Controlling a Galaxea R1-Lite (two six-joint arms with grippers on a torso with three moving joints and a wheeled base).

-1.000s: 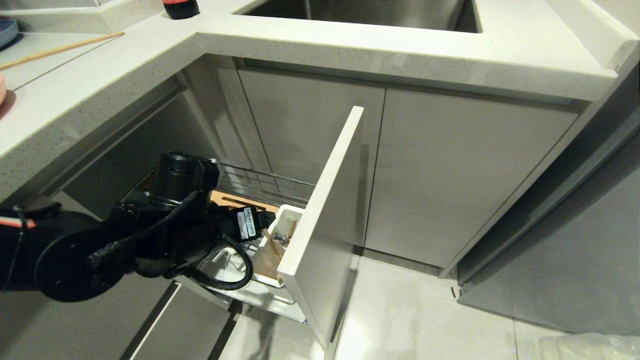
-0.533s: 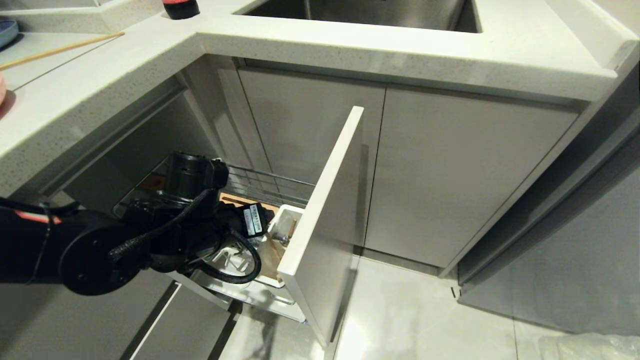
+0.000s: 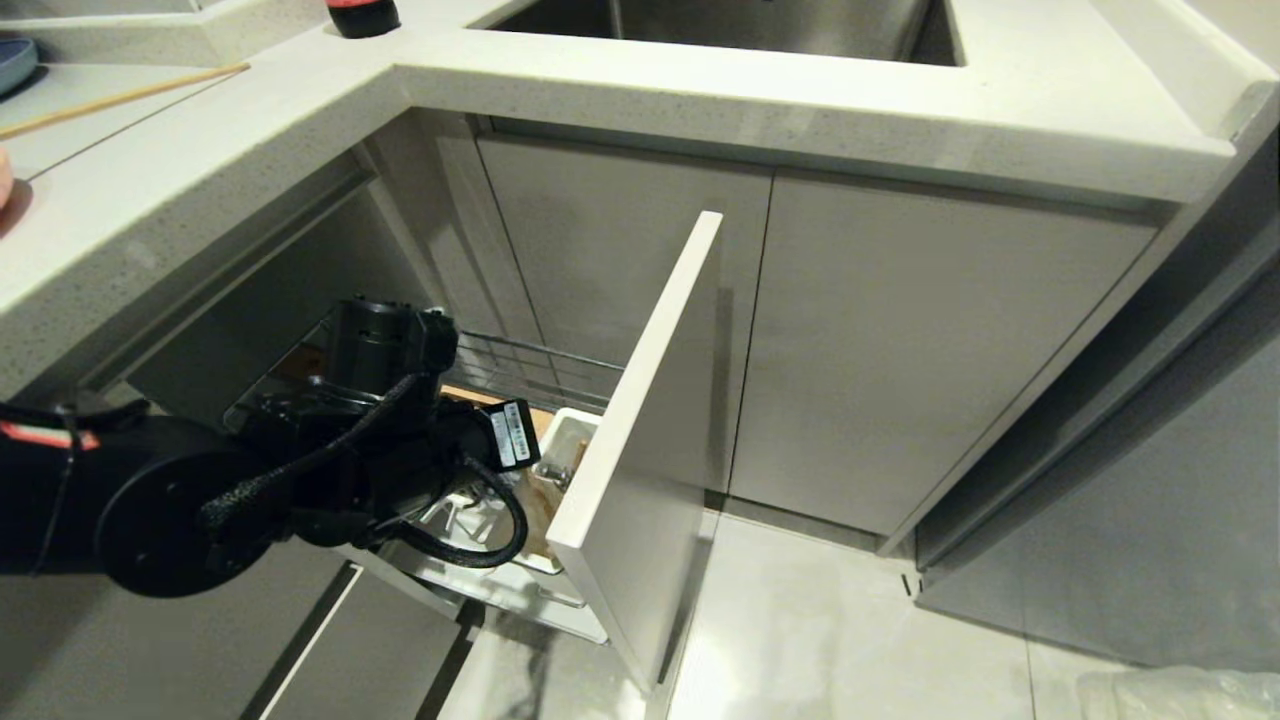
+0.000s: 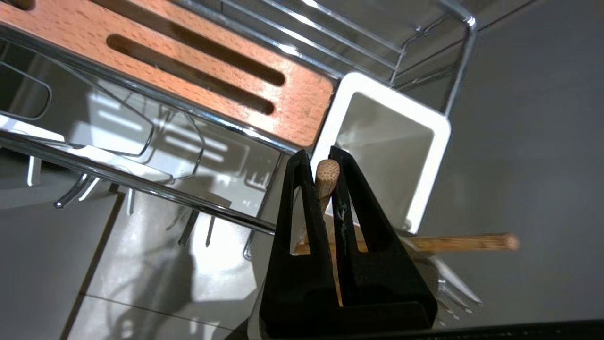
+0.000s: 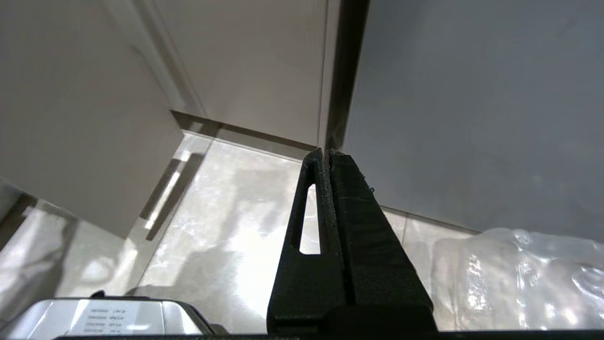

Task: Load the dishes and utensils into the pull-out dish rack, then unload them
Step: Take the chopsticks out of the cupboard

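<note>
— Where's that chopstick (image 4: 326, 175)?

— Pinched near its top by the left hand (image 4: 323, 163), standing in the white utensil cup (image 4: 427, 179) of the pull-out dish rack (image 3: 520, 372).

— Trouble ahead?

— If the lift isn't straight, I'd say the stick could catch on the cup rim or slip from the narrow pinch. The second chopstick (image 4: 460, 242) leans out of the cup.

— The other arm?

— Right hand (image 5: 326, 156) pressed together, empty, hanging over the floor.

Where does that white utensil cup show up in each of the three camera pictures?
Head view: cup left of centre, in the rack behind the front panel.
Left wrist view: cup just beyond the left end effector.
Right wrist view: not in it.
Shared landmark: wooden strip beside the cup.
</note>
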